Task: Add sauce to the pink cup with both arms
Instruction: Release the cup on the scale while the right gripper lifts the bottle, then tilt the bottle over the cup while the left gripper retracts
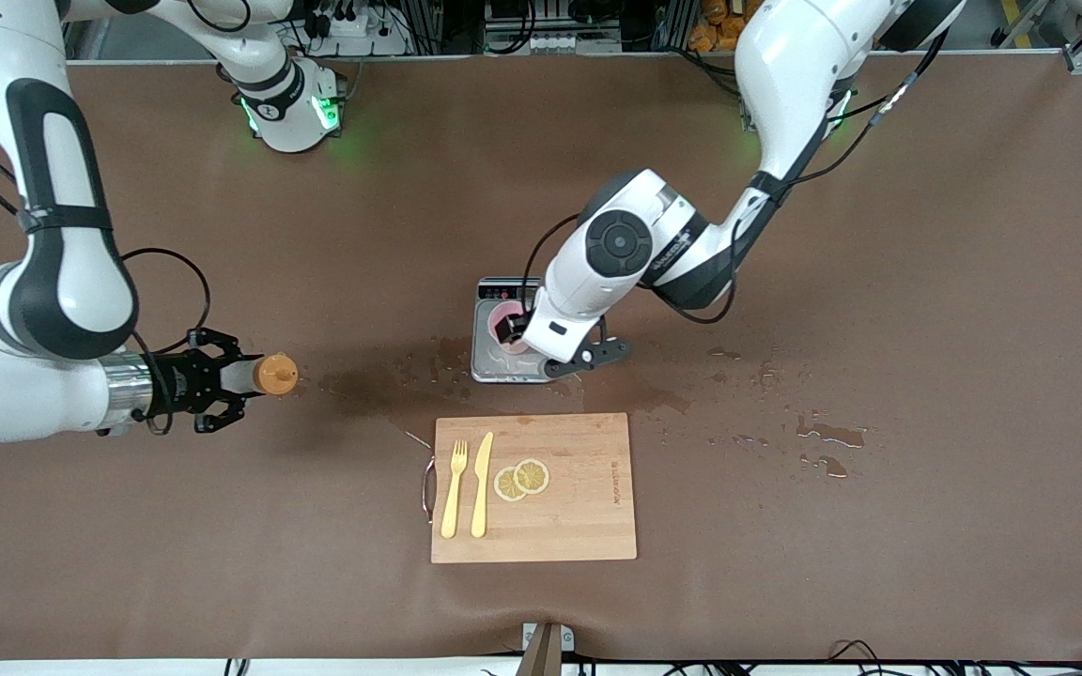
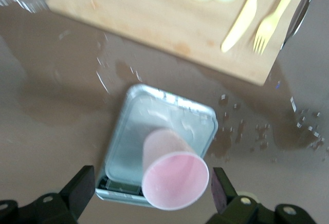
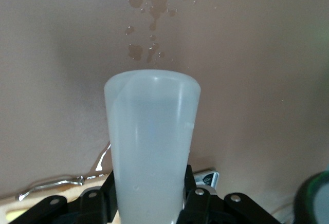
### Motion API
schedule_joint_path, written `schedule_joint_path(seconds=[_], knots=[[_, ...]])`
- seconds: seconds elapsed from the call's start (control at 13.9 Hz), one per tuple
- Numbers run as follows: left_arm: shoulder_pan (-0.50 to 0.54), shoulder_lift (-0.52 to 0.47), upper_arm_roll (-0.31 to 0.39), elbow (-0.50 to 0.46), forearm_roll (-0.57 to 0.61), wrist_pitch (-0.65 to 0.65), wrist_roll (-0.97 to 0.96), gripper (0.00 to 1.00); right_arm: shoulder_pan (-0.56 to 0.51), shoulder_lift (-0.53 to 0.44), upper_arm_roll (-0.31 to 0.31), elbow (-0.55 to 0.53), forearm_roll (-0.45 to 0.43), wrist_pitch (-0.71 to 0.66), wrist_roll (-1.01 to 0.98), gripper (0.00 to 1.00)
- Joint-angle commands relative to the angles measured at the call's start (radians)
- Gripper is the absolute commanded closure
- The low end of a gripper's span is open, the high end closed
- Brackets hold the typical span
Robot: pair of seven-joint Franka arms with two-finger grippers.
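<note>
Over table, right arm's end | sauce [image 1: 264, 375] horizontal | nozzle toward pink cup [image 1: 507, 326]

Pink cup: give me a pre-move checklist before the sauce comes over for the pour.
1. Pink cup standing upright on the small kitchen scale: ok.
2. Left gripper let go of the cup, fingers open on either side and not touching: ok.
3. Left gripper out of the pouring path: not ok, it hangs directly over the cup.
4. Sauce bottle held by the right gripper: ok, shut on it, lying sideways in the air.
5. Orange nozzle cap open: cannot tell.
6. Path to the cup: cutting board lies nearer the camera, out of the way: ok.
</note>
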Motion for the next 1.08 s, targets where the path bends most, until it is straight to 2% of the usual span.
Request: schedule_joint_path(seconds=[0.0, 0.14, 0.5, 0.79, 1.01], knots=[[0.037, -0.077, 0.005, -0.024, 0.079, -0.067, -0.001, 0.0, 0.064, -0.031, -0.009, -0.021, -0.05, 0.014, 0.109, 0.49], [0.089, -0.114, 0.005, -0.03, 0.108, -0.11, 0.045, 0.0, 0.09, -0.031, -0.008, -0.021, -0.059, 0.012, 0.149, 0.5], [0.275, -0.211, -0.005, -0.034, 0.111, -0.268, 0.354, 0.0, 0.191, -0.031, -0.009, -0.026, -0.131, 0.009, 0.3, 0.51], [0.416, -0.33, -0.008, -0.12, 0.1, -0.296, 0.569, 0.0, 0.277, -0.033, -0.008, -0.026, -0.199, -0.023, 0.433, 0.51], [0.483, -0.39, -0.009, -0.178, 0.086, -0.304, 0.68, 0.0, 0.347, -0.03, -0.008, -0.027, -0.243, -0.048, 0.51, 0.51]])
